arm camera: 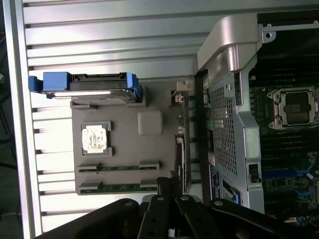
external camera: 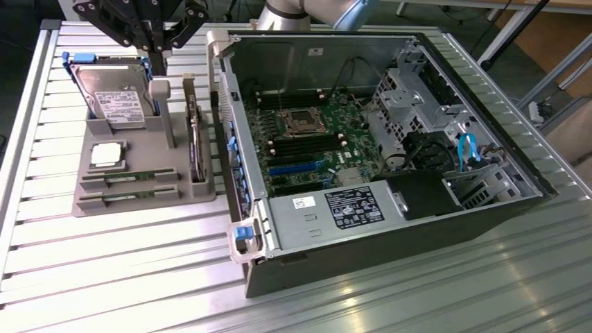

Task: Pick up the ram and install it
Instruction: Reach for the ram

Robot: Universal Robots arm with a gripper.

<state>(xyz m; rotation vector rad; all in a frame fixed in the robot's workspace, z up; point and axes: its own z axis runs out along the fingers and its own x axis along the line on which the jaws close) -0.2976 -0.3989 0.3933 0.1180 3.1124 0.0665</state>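
black gripper (external camera: 159, 66) shut & empty, hanging above grey plastic tray (external camera: 148, 152); two slim green ram sticks (external camera: 129, 178) in tray slots, well apart fr gripper.

Ram (external camera: 129, 178) open from above; exp card (external camera: 195, 149) upright just beside

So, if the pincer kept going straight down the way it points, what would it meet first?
Likely the grey tray, between a ram stick end and the standing expansion card; depth is unclear.
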